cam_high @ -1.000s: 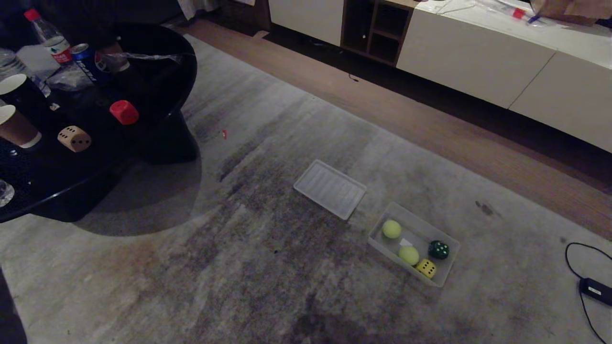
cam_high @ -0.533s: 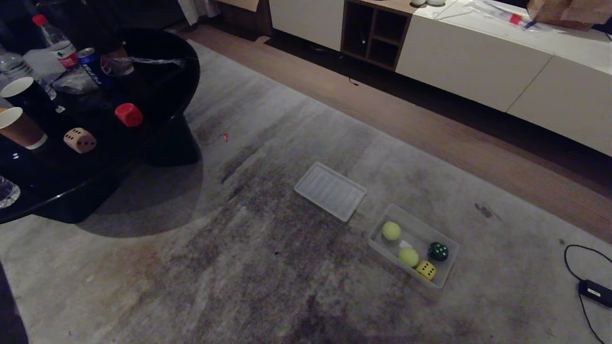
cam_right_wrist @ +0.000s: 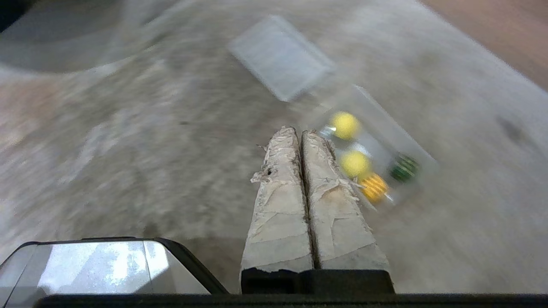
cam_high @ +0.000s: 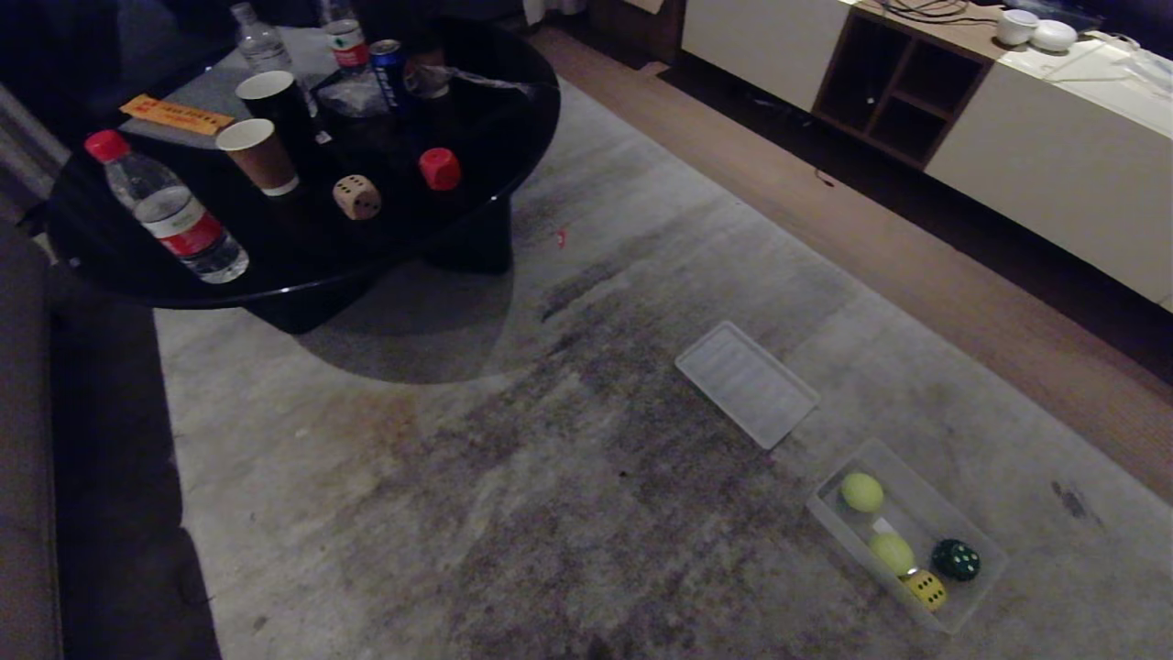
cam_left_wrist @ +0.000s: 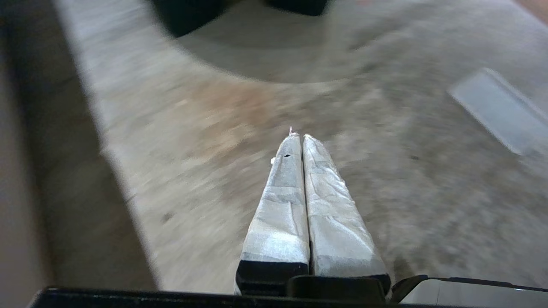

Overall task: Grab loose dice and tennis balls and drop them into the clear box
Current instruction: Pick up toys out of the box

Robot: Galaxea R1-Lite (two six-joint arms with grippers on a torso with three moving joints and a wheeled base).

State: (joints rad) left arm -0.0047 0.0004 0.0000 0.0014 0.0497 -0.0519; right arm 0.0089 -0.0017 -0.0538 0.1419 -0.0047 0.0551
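Black table [cam_high: 302, 275], upper left: red die [cam_high: 440, 169], tan die [cam_high: 356, 197], cups, bottles. Lid [cam_high: 746, 383] centre-right on rug. Left tool [cam_left_wrist: 298, 137], right tool [cam_right_wrist: 298, 131]: pressed narrow, empty.

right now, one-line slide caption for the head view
Two tennis balls, green die and yellow die in the clear box; red die, tan die on black table.

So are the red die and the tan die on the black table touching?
Apart. The head view shows bare black tabletop between the red die and the tan die.
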